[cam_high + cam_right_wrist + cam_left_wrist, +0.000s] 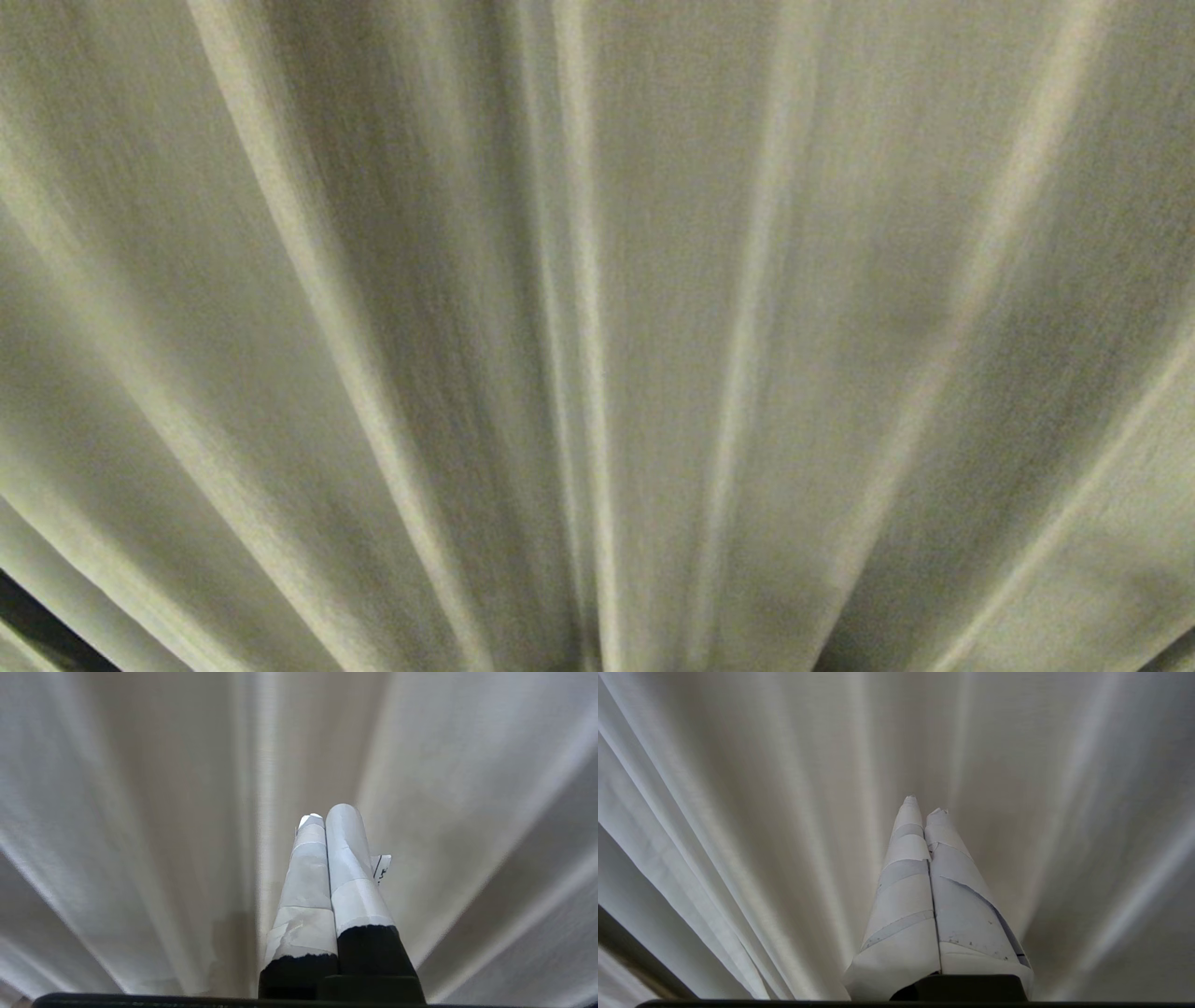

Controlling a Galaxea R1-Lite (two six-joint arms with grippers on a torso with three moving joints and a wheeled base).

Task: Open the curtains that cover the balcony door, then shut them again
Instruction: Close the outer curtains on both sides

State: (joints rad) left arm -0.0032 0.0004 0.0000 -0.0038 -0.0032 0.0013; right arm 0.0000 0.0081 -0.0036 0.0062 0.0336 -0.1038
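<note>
We see the curtains point(597, 336) filling the whole head view: cream-white, faintly sheer cloth with a fine woven grain, hanging in long soft pleats that fan out from the lower middle of the frame toward the top corners. Pale ridges alternate with dim hollows. At the lower left corner a dark strip point(37, 625) shows past the cloth's edge; what it is we cannot tell. Neither arm appears in this view.

In the left wrist view the left gripper point(924, 805) points at the cloth point(738, 812), its two tapered fingers point(906, 891) wrapped in white tape with overlapping bands and a few scuffs. The jaws are pressed together along their length and hold nothing; no fold lies between them. At the lower left of that frame a dark brown band point(630, 952) shows between two folds.

In the right wrist view the right gripper point(327, 814) faces the cloth point(467, 788) too. Its rounded fingers point(345, 858) are taped white over black bases, with a small loose tape tab point(382, 865) at one side. These jaws are likewise closed tight and empty. Cloth surrounds both grippers on all sides.
</note>
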